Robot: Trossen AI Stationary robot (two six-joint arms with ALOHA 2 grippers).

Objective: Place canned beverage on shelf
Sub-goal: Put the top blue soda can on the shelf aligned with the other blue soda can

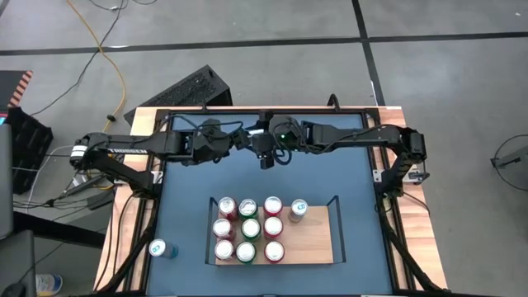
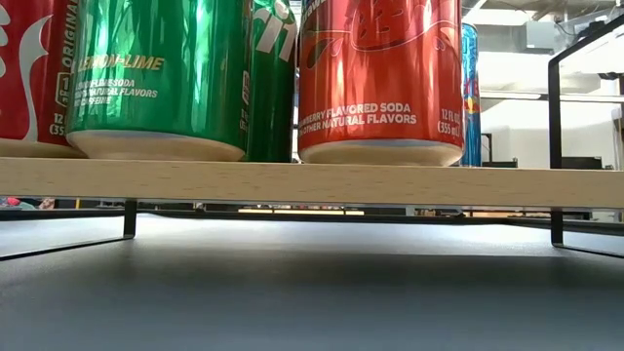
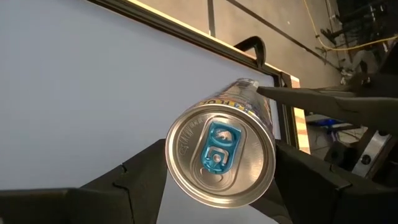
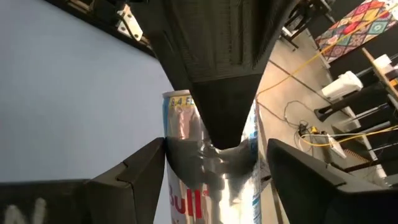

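One can in the air: a silver and blue canned beverage [image 3: 221, 149] hangs over the far middle of the table, well away from the shelf.
Left gripper [image 3: 217, 153]: fingers closed against the can's sides near its pull-tab end.
Right gripper [image 4: 214, 146]: meets the left one head-on, its fingers closing around the same can's body from the other end.
Step in hand: looks like a hand-over between the arms; which arm will carry on cannot be told.
Shelf [image 1: 318, 243]: light-wood board at the near middle of the blue tabletop [image 1: 190, 206], black rails at its short ends.
Done: ten cans [image 1: 250, 228] stand on the shelf, red, green and silver, crowded toward its left end.
Left to do: bring the held can down onto the bare right part of the board.
Also waiting: one loose can [image 1: 161, 247] rests on the tabletop near its left edge, off the shelf.
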